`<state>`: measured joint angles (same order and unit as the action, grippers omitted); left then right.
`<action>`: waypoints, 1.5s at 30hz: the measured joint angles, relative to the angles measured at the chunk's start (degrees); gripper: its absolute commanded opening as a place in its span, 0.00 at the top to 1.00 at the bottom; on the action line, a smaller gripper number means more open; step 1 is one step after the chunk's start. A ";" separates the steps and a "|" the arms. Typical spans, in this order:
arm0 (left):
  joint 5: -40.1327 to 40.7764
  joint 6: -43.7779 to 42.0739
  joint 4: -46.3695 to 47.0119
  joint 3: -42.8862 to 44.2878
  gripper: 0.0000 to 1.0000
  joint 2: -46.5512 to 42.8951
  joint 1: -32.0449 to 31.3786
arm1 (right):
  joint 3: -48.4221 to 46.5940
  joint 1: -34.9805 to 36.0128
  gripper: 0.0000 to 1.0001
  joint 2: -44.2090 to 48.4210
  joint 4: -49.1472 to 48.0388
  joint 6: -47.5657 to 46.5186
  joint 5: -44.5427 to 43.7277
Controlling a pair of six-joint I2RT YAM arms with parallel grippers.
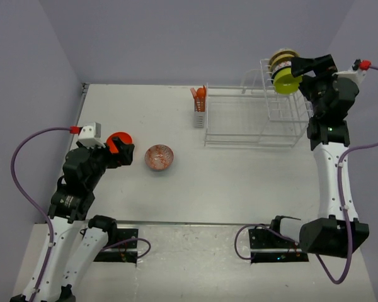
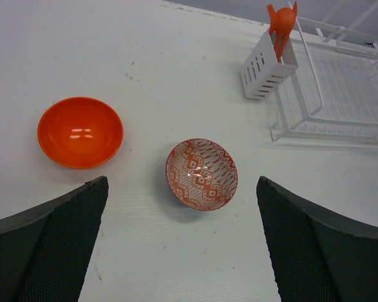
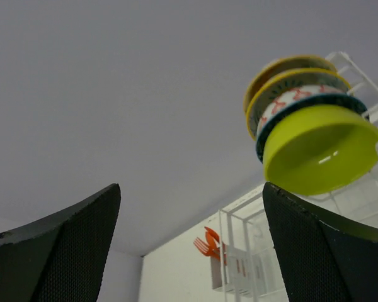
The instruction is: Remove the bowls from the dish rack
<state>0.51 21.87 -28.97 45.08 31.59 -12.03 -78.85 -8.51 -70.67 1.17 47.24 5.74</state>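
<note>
Overhead and wrist views of two robot arms at a pale desk (image 1: 239, 182). The white wire dish rack (image 1: 249, 143) sits at the far right of the desk. In its taller slotted section, a lime-green bowl (image 3: 318, 148) stands on edge at the front of a row, with several more bowls (image 3: 290, 88) packed close behind it.

The right end effector (image 3: 189, 245) hovers high beside that row. Its fingers are spread wide with nothing between them. In its wrist view, the green bowl lies up and to the right of the finger gap, not inside it.

The left end effector (image 2: 183, 245) is also spread wide and empty. It hangs above two bowls already out on the desk: a plain orange bowl (image 2: 80, 131) and an orange-red patterned bowl (image 2: 201, 173), both upright and apart from each other. A small cutlery basket (image 2: 268, 66) holding orange utensils (image 2: 281, 19) stands at the rack's left end.

The step in hand appears to be taking the green bowl. To do it well, the right arm should shift until the bowl's rim sits squarely between the fingers, with one finger inside the bowl and one outside. It should grip only that rim, not the neighbour behind. It should then lift the bowl along the slot before swinging away, so the wires and the other bowls are not dragged.
</note>
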 measured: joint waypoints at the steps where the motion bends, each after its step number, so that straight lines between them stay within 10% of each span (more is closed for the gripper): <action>1: -0.04 -0.02 0.00 0.00 0.00 -0.15 0.00 | 2.62 -0.07 0.08 0.81 -0.39 2.97 -0.85; 21: -1.36 -0.04 0.09 0.00 0.00 -1.49 -0.02 | 15.54 -1.07 0.56 -7.41 -14.10 28.89 -4.13; 37: -1.70 -0.07 0.11 0.00 0.00 -1.44 -0.02 | 14.47 -1.31 0.57 -14.95 -22.77 30.21 -5.25; 45: -1.84 -0.07 0.11 0.00 0.00 -1.40 -0.02 | 14.12 -1.31 0.77 -16.11 -26.21 31.15 -5.25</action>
<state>-1.32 21.80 -28.86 45.08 30.20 -12.05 -64.73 -9.82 -86.78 -25.04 78.39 0.49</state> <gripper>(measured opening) 0.997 0.259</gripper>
